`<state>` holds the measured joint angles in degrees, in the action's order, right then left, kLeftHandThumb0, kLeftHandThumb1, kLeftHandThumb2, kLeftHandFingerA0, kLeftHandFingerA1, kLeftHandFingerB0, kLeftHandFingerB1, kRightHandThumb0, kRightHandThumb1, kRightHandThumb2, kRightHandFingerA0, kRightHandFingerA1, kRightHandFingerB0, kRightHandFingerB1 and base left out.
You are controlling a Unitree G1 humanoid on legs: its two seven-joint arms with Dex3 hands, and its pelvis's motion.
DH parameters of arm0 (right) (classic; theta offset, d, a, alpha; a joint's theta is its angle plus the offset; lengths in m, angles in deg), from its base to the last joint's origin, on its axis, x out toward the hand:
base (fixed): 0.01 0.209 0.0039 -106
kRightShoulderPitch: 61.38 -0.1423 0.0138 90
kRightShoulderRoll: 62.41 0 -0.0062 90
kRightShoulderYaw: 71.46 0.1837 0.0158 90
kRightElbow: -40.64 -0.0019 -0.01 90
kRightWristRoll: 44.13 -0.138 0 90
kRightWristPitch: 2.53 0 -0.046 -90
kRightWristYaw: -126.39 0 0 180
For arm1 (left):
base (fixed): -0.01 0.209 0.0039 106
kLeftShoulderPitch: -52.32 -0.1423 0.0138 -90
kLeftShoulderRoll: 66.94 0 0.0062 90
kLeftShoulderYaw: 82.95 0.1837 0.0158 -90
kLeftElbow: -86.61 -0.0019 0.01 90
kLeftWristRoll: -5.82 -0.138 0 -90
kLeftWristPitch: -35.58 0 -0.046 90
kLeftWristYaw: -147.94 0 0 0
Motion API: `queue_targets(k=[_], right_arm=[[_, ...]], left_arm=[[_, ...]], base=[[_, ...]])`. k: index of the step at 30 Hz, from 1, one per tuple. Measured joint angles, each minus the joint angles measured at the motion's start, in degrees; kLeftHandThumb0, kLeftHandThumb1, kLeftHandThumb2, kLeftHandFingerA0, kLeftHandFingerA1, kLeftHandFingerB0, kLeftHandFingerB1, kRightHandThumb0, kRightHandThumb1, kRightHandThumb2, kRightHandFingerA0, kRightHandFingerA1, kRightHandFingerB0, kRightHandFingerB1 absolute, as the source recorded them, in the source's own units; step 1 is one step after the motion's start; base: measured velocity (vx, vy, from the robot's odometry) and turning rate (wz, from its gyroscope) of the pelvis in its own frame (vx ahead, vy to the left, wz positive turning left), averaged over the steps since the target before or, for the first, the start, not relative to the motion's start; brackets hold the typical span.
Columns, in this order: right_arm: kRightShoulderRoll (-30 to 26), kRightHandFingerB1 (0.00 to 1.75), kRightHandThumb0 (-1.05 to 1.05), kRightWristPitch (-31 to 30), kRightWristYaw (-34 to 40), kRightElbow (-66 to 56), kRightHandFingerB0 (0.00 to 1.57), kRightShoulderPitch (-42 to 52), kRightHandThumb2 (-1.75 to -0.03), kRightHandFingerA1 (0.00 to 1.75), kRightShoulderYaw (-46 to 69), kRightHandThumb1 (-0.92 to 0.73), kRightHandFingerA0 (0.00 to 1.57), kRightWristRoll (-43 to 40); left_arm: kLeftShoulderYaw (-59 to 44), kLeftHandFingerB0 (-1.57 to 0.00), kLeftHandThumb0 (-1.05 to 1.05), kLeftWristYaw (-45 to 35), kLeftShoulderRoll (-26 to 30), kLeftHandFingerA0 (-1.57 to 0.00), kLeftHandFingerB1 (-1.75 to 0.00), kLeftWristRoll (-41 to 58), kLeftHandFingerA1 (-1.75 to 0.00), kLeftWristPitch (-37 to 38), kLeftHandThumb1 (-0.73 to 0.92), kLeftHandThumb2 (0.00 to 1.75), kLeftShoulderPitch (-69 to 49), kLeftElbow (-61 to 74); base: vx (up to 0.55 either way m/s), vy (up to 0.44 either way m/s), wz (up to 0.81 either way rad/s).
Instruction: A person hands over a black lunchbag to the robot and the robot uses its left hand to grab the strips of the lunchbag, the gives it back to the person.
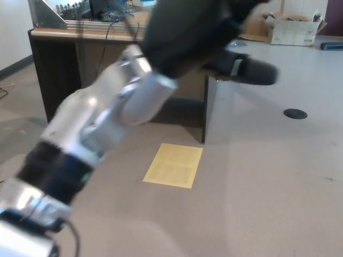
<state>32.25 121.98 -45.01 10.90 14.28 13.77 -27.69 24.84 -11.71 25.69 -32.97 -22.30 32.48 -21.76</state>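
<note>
My left arm reaches up from the lower left, silver with a black band, blurred by motion. Its black left hand is at the top middle, partly cut off by the frame's edge. One thick finger sticks out straight to the right, and nothing is in the hand. No black lunchbag, person or right hand shows in this view.
A brown desk with cables and gear on top stands at the back left. A yellow sheet lies on the beige floor. A black round floor plate and a cardboard box are at the back right.
</note>
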Motion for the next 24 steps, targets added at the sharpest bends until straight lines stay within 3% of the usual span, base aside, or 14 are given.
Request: queue_targets(k=[4, 7, 9, 10, 11, 12, 13, 14, 20, 21, 22, 23, 24], right_arm=[[0.0, 0.44, -0.46, 0.0, 0.0, 0.0, 0.56, 0.0, -0.59, 0.43, 0.0, -0.65, 0.45, 0.0], [0.1, 0.43, -0.48, 0.0, 0.0, 0.0, 0.54, 0.0, -0.59, 0.42, 0.0, -0.66, 0.45, 0.0], [0.1, 0.43, -0.48, 0.0, 0.0, 0.0, 0.54, 0.0, -0.59, 0.43, 0.0, -0.66, 0.46, 0.1], [0.1, 0.43, -0.49, 0.0, 0.0, 0.0, 0.53, 0.0, -0.60, 0.44, 0.0, -0.66, 0.47, 0.1], [0.1, 0.42, -0.50, 0.0, 0.0, 0.0, 0.51, 0.0, -0.59, 0.45, 0.0, -0.66, 0.50, 0.1], [0.1, 0.42, -0.51, 0.0, 0.0, 0.0, 0.51, -0.1, -0.59, 0.45, 0.0, -0.66, 0.50, 0.1], [0.1, 0.42, -0.51, 0.0, 0.0, 0.0, 0.51, -0.1, -0.59, 0.45, 0.0, -0.66, 0.50, 0.1], [0.2, 0.53, -0.57, 0.0, 0.0, 0.0, 0.38, -0.1, -0.92, 0.60, -0.1, -0.55, 0.47, 0.1], [0.2, 0.52, -0.58, -0.1, 0.0, 0.0, 0.36, -0.1, -0.94, 0.61, -0.1, -0.56, 0.47, 0.1], [0.2, 0.41, -0.56, -0.1, 0.0, 0.0, 0.48, -0.2, -0.61, 0.47, -0.2, -0.68, 0.51, 0.1], [0.2, 0.41, -0.56, -0.1, 0.0, 0.0, 0.48, -0.2, -0.61, 0.47, -0.3, -0.68, 0.51, 0.1], [0.2, 0.41, -0.55, -0.1, 0.0, 0.1, 0.48, -0.2, -0.60, 0.47, -0.3, -0.68, 0.51, 0.1], [0.2, 0.52, -0.55, -0.1, 0.1, 0.1, 0.35, -0.2, -0.94, 0.60, -0.3, -0.54, 0.45, 0.1]], left_arm=[[-4.2, 0.00, -0.83, -2.0, 4.6, 0.00, -0.05, 2.3, 0.00, -0.1, 0.48, 0.86, -9.5, 4.5], [-7.1, -0.09, -0.75, -2.9, 7.3, -0.03, -0.24, 3.9, -0.22, 0.0, 0.47, 0.85, -17.6, 6.8], [-8.7, -0.10, -0.77, -3.2, 8.5, -0.03, -0.26, 4.7, -0.24, 0.4, 0.50, 0.86, -22.8, 7.4], [-9.2, -0.14, -0.77, -3.2, 8.8, -0.08, -0.24, 5.0, -0.24, 0.5, 0.62, 0.63, -24.8, 7.5], [-10.1, -0.10, -0.71, -3.3, 9.1, -0.06, -0.37, 5.5, -0.36, 0.8, 0.55, 0.83, -28.1, 7.5], [-10.7, 0.00, -0.35, -3.3, 9.3, 0.00, -0.46, 5.8, -0.49, 1.0, 0.44, 0.99, -30.8, 7.5], [-11.3, 0.00, -0.35, -3.3, 9.5, 0.00, -0.46, 6.2, -0.49, 1.3, 0.44, 0.99, -33.3, 7.4], [-12.0, -0.20, -0.64, -3.3, 9.6, -0.17, -0.28, 6.5, -0.30, 1.6, 0.73, 0.62, -36.2, 7.2], [-15.5, -0.29, -0.64, -3.1, 9.8, -0.29, -0.30, 8.1, -0.32, 3.6, 0.77, 0.64, -51.7, 2.1], [-16.3, -0.32, -0.64, -2.9, 9.8, -0.32, -0.31, 8.4, -0.33, 4.2, 0.76, 0.63, -55.0, -0.5], [-17.1, -0.32, -0.64, -2.5, 9.8, -0.32, -0.31, 8.7, -0.33, 4.8, 0.76, 0.63, -58.1, -3.4], [-17.6, -0.28, -0.74, -2.3, 9.8, -0.29, -0.44, 8.8, -0.47, 5.1, 0.64, 0.94, -60.1, -5.7], [-17.9, -0.29, -0.76, -2.1, 9.8, -0.30, -0.45, 8.9, -0.47, 5.3, 0.67, 0.96, -61.6, -7.7]], base=[[0.00, 0.000, 0.00], [0.00, 0.000, 0.00], [0.00, 0.000, 0.00], [0.00, 0.000, 0.00], [0.00, 0.000, 0.00], [0.00, 0.000, 0.00], [0.00, 0.000, 0.00], [0.00, 0.000, 0.00], [0.00, 0.000, 0.00], [0.00, 0.000, 0.00], [0.00, 0.000, 0.00], [0.00, 0.000, 0.00], [0.00, 0.000, 0.00]])
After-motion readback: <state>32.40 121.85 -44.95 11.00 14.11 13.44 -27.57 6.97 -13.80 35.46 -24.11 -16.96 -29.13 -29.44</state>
